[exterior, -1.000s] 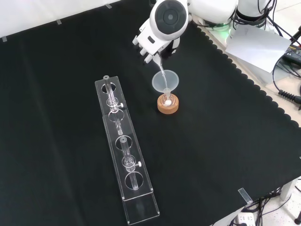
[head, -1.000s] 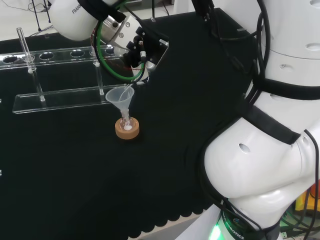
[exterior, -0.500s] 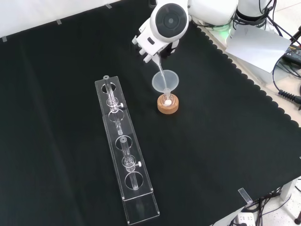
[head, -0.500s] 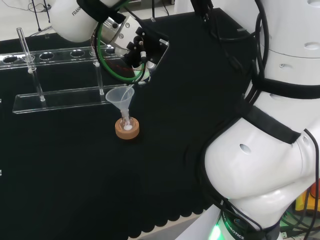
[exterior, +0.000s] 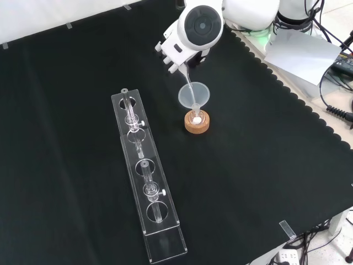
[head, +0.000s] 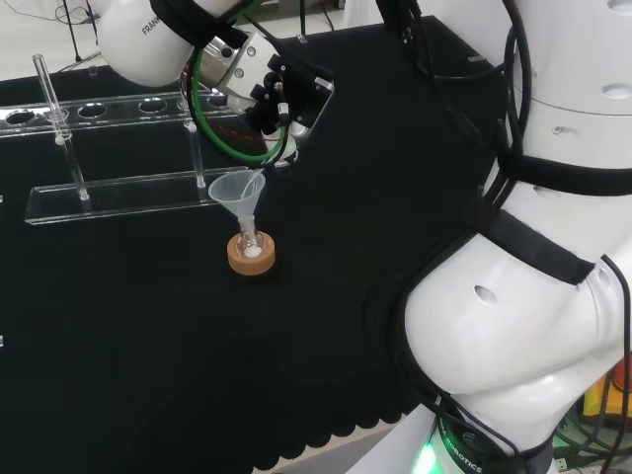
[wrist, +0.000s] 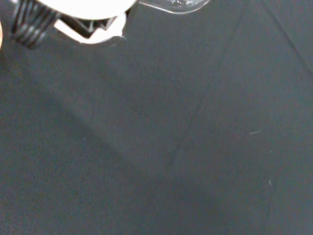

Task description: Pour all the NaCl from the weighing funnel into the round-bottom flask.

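The hand [head: 280,97] is shut on a clear weighing funnel [exterior: 187,83], which is tilted down with its thin tip inside the mouth of a clear plastic funnel [exterior: 193,95]. That funnel stands in the neck of a small round-bottom flask [exterior: 194,117] on a cork ring [exterior: 197,126]. White powder lies in the flask's bottom [head: 253,251]. In the head view the hand hangs just above and to the right of the plastic funnel [head: 235,191]. In the wrist view a blurred white part of the hand [wrist: 83,10] and a bit of clear glass [wrist: 176,5] show against the cloth.
A long clear rack [exterior: 146,187] with a few glass tubes lies to the left of the flask in the front view, and stands behind it in the head view [head: 109,148]. The arm's big white links [head: 533,296] stand at the head view's right. Black cloth lies around the cork ring.
The arm's wrist has shifted a little to the right in the front view. The weighing funnel stays tipped into the plastic funnel.
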`<state>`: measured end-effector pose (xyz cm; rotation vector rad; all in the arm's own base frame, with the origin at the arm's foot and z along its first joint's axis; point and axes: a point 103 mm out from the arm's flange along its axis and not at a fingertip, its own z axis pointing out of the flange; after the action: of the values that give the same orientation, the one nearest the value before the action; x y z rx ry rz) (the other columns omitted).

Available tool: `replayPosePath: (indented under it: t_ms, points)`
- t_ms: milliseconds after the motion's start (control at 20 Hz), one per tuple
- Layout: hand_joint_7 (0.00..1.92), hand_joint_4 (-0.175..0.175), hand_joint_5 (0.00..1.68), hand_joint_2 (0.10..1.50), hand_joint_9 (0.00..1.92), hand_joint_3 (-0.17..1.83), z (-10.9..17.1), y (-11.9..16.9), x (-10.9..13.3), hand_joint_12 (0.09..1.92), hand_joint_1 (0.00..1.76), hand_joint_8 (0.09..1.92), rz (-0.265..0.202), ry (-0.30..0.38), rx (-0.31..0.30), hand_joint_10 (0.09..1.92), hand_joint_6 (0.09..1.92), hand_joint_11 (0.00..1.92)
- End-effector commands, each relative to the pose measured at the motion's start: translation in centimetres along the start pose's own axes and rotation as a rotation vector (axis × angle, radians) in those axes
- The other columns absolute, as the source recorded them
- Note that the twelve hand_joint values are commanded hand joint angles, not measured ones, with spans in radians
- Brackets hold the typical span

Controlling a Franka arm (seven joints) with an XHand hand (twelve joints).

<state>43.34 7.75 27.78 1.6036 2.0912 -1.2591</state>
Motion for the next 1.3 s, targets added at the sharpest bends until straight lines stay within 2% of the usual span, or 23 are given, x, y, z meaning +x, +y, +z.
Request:
replayPosePath:
  t_ms: [50,400,850,950,1050,1100,1150,1300]
  points:
    - [1.11,0.175,1.24,0.57,1.35,0.85,0.0,-0.1,0.0,0.88,1.13,0.47,0.002,-0.003,-0.001,0.09,0.82,1.11]
    - [1.11,0.175,1.24,0.57,1.35,0.85,0.0,-0.3,0.0,0.88,1.13,0.47,0.008,-0.019,-0.001,0.09,0.82,1.11]
    - [1.1,0.175,1.24,0.57,1.35,0.84,-1.9,-0.3,1.6,0.88,1.13,0.47,0.019,-0.086,0.011,0.09,0.82,1.11]
    - [1.1,0.175,1.24,0.57,1.35,0.84,-1.7,-0.6,1.2,0.88,1.13,0.47,0.018,-0.087,0.004,0.09,0.82,1.11]
    - [1.1,0.175,1.24,0.57,1.35,0.84,-1.8,-0.7,1.0,0.88,1.13,0.47,0.023,-0.106,0.023,0.09,0.82,1.11]
    - [1.1,0.175,1.24,0.57,1.35,0.84,-1.5,-0.8,0.8,0.88,1.13,0.47,-0.002,-0.067,-0.014,0.09,0.82,1.11]
    - [1.1,0.175,1.24,0.57,1.35,0.84,-1.1,-0.8,0.5,0.88,1.13,0.47,0.011,-0.094,0.01,0.09,0.82,1.11]
    - [1.1,0.175,1.24,0.57,1.35,0.84,-1.3,-0.7,0.6,0.88,1.13,0.47,0.03,-0.118,0.024,0.09,0.82,1.11]
